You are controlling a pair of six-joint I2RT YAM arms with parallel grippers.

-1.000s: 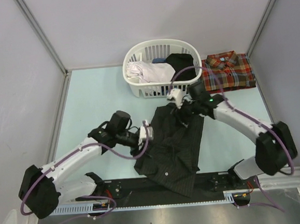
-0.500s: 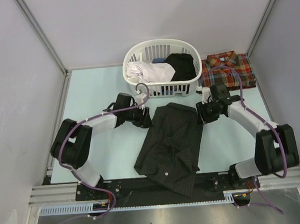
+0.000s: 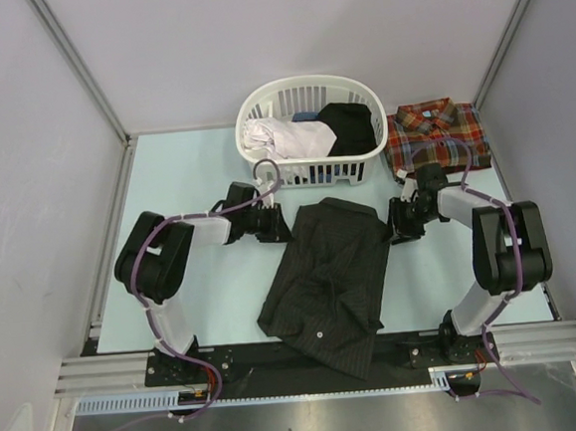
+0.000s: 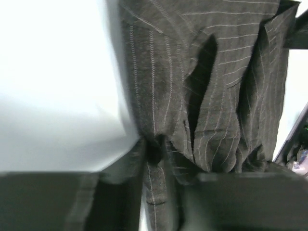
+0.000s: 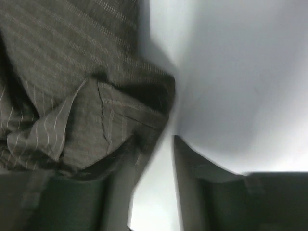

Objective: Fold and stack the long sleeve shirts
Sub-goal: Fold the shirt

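The black pinstriped long sleeve shirt point(image 3: 330, 272) lies spread and rumpled at the table's middle, its collar end toward the basket. The plaid shirt point(image 3: 437, 136) rests folded at the back right. My left gripper point(image 3: 276, 226) is low at the black shirt's upper left edge; in the left wrist view my left gripper point(image 4: 161, 163) is shut on a fold of pinstriped cloth point(image 4: 159, 192). Low at the upper right edge is my right gripper point(image 3: 398, 223). In the right wrist view my right gripper point(image 5: 155, 144) is open with bare table between its fingers and the shirt's edge point(image 5: 96, 125) against one finger.
A white laundry basket point(image 3: 260, 108) at the back middle holds white, blue and black clothes. Grey walls close in the pale table point(image 3: 186, 184) on three sides. The black rail with the arm bases runs along the near edge point(image 3: 280, 361).
Both arms swung out from above the black shirt and dropped to its upper corners. The left jaws closed onto the cloth edge; the shirt's top now lies flatter.
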